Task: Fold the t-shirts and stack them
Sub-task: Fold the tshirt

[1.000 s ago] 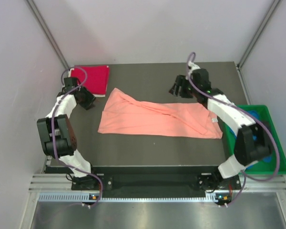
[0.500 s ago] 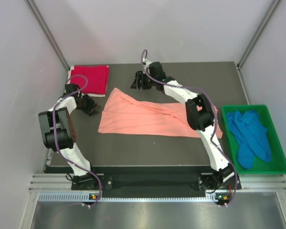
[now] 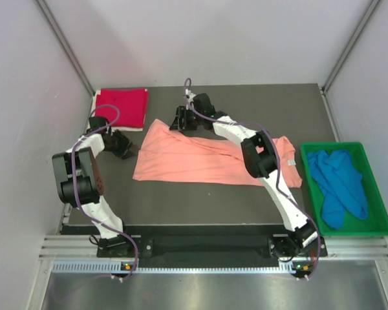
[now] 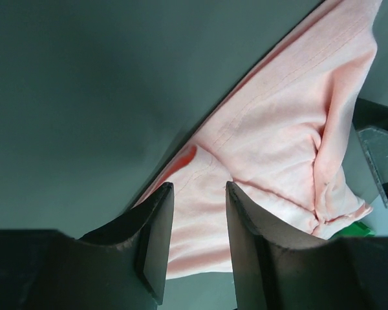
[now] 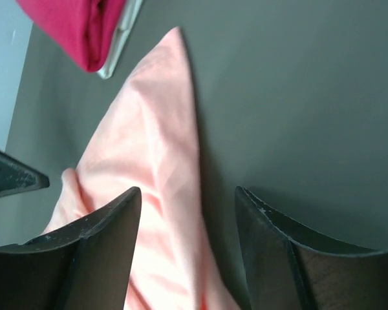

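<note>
The salmon-pink t-shirt (image 3: 200,157) lies spread and wrinkled across the middle of the dark table. The crimson-red t-shirt (image 3: 123,107) lies folded at the far left corner. The bright blue t-shirt (image 3: 339,184) lies bunched in the green tray. My left gripper (image 3: 133,150) is open at the pink shirt's left edge; in the left wrist view (image 4: 197,194) its jaws straddle the pink hem (image 4: 271,148). My right gripper (image 3: 175,121) is open over the pink shirt's far left corner; the right wrist view (image 5: 189,203) shows pink cloth (image 5: 149,174) between its jaws.
The green tray (image 3: 375,226) stands at the table's right edge. The right arm (image 3: 246,135) reaches across the far side of the pink shirt. Grey walls close in left, back and right. The red shirt also shows in the right wrist view (image 5: 77,26).
My right gripper has swung from the far right across to the pink shirt's far left corner. My left gripper has moved a little right, onto the shirt's left edge.
</note>
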